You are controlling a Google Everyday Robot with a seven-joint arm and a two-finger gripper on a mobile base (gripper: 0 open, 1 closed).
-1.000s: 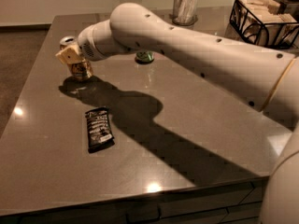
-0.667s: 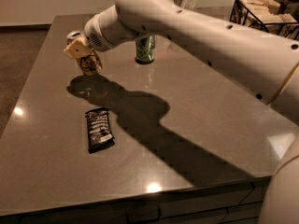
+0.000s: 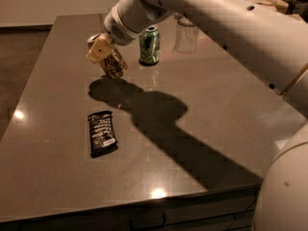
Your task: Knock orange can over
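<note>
1. Probably an office break room: a broad, smooth grey countertop [image 3: 202,143] with drawer fronts under its near edge.
2. On it are a green aluminium drink can [image 3: 149,44], a black foil snack packet [image 3: 102,134] and a clear plastic cup [image 3: 185,35].
3. Brown carpeted floor [image 3: 19,61], plain pale wall [image 3: 48,1].
4. The robot's gripper [image 3: 102,49] hangs over the far left of the counter, at a tilted orange-gold drink can [image 3: 114,64].

A green can [image 3: 149,44] stands upright toward the far side of a grey table [image 3: 48,177]. Just right of the green can is a clear tumbler [image 3: 186,36], its top hidden. A black snack packet [image 3: 101,133] lies flat well in front of the can and to its left. A broad shadow [image 3: 163,119] crosses the table in front of the can. The end effector [image 3: 103,52] hangs just left of the can.
</note>
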